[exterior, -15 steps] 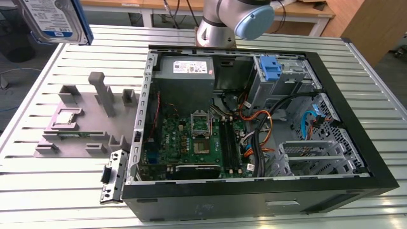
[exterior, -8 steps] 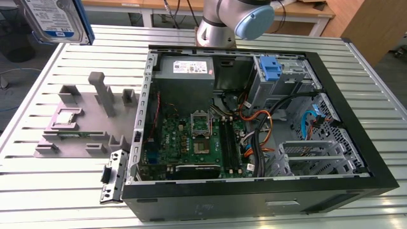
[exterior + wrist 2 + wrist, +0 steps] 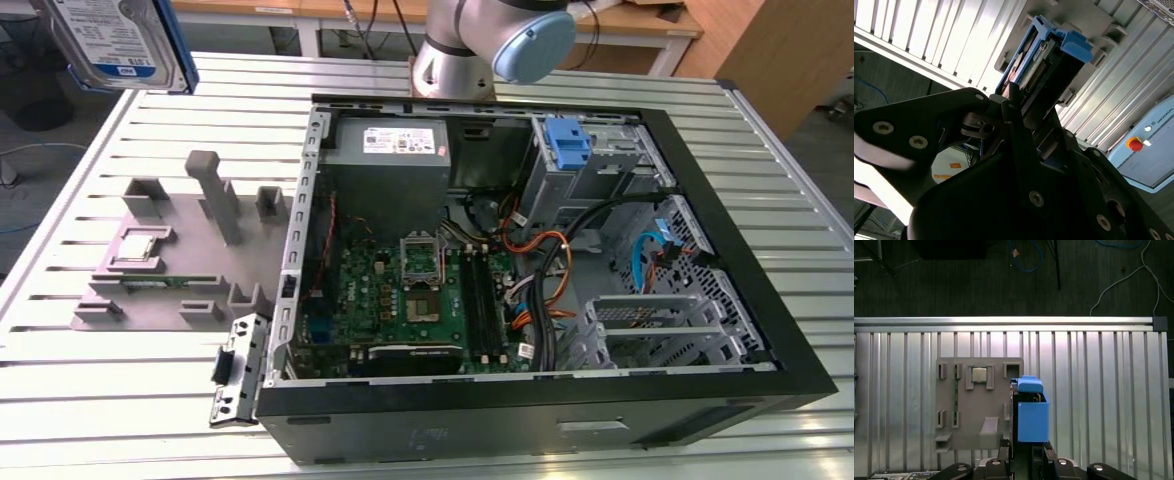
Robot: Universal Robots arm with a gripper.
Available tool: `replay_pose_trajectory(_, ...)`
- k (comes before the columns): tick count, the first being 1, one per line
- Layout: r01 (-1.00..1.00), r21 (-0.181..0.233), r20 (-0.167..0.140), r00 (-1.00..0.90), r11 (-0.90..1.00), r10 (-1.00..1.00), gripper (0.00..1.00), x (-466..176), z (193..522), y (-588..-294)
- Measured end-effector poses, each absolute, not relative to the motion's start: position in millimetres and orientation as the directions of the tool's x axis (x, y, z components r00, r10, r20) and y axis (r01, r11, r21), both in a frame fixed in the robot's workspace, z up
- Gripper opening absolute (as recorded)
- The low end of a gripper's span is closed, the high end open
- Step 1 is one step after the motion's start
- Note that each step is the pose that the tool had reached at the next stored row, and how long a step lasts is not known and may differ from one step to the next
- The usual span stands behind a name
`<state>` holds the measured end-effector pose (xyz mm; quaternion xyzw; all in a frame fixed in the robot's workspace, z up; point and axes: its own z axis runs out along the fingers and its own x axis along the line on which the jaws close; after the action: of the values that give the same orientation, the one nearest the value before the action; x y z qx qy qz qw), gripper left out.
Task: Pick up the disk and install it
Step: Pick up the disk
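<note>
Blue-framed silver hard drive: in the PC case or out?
Out: silver hard drive in blue carrier sits clamped in the gripper over the slatted table, outside the black case.

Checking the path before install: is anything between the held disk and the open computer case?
Nothing visible. The gripper holds the disk in the air, clear of the grey fixture, and the case lies open beside it.

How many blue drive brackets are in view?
2. One bracket frames the disk, held by the tool above the table; the other bracket stands in the computer case. More may be hidden inside.
</note>
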<state>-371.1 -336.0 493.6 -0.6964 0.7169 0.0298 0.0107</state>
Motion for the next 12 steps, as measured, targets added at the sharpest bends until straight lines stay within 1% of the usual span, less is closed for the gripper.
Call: replay_pose_trajectory(12,-0.999,0.028,-0.057,-0.030,0.028,-0.998,0.35,-363.3,493.5,-336.1)
